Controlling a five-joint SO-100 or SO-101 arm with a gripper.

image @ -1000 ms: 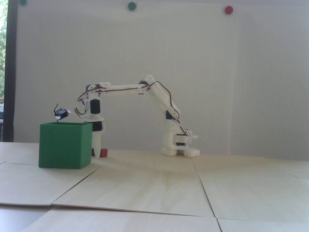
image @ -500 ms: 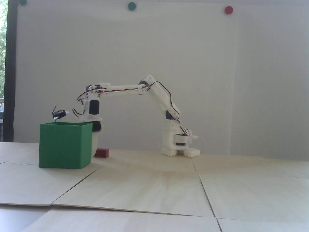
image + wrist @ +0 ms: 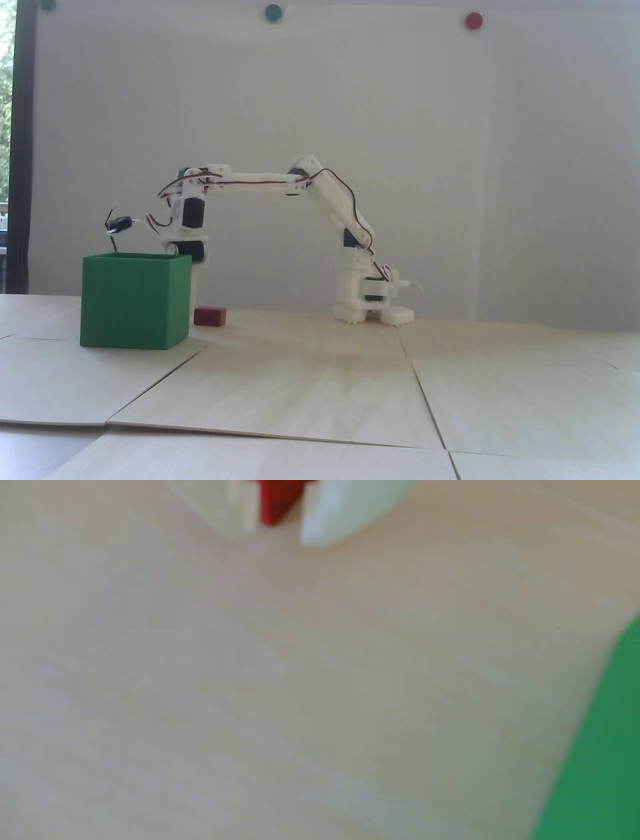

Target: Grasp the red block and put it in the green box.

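The small red block (image 3: 210, 316) lies flat on the table just right of the green box (image 3: 134, 300) in the fixed view. My white gripper (image 3: 197, 295) hangs down behind the box's right edge, its tips largely hidden by the box. In the blurred wrist view the gripper (image 3: 277, 535) enters from the top with its two white fingers (image 3: 346, 507) apart. The red block (image 3: 275, 500) shows in the gap between them, close to the left finger, with a thin gap to the right one. A corner of the green box (image 3: 606, 739) fills the lower right.
The arm's base (image 3: 372, 312) stands at the back right of the block. The table is made of pale wooden panels with seams (image 3: 425, 395). A small black camera (image 3: 119, 223) on a cable hangs above the box's opening.
The wrist has risen a little and shifted left. The finger that stood in front of the block has slid behind the box, so the whole block now shows on the table.
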